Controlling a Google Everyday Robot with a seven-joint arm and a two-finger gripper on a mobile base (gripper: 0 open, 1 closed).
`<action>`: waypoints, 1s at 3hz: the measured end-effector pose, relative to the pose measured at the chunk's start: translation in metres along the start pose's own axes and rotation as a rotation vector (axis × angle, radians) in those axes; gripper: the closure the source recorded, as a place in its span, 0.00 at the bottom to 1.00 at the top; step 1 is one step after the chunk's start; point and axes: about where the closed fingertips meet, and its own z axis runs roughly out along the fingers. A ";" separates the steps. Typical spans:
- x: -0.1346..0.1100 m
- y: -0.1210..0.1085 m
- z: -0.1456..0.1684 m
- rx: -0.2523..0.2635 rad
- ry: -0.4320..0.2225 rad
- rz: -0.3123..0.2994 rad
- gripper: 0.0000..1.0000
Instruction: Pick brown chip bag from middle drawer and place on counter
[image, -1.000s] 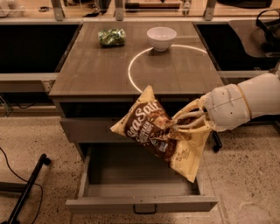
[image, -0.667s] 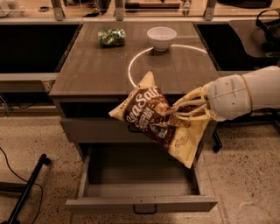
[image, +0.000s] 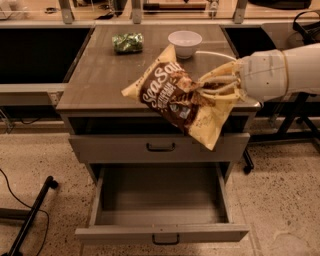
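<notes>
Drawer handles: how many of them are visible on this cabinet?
2. One on the closed drawer, one on the open drawer below it. The gripper, at the right, holds the brown chip bag over the counter edge and may hide others.

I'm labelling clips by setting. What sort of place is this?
Probably a lab or office test area: a grey drawer cabinet, speckled floor, and the gripper clasping the brown chip bag at the front edge of the counter.

High front view, pincer (image: 204, 86) mid-right
</notes>
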 end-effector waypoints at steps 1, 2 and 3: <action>0.009 -0.033 0.003 0.058 0.008 0.007 1.00; 0.022 -0.058 0.009 0.091 0.039 0.042 1.00; 0.043 -0.079 0.017 0.110 0.060 0.089 1.00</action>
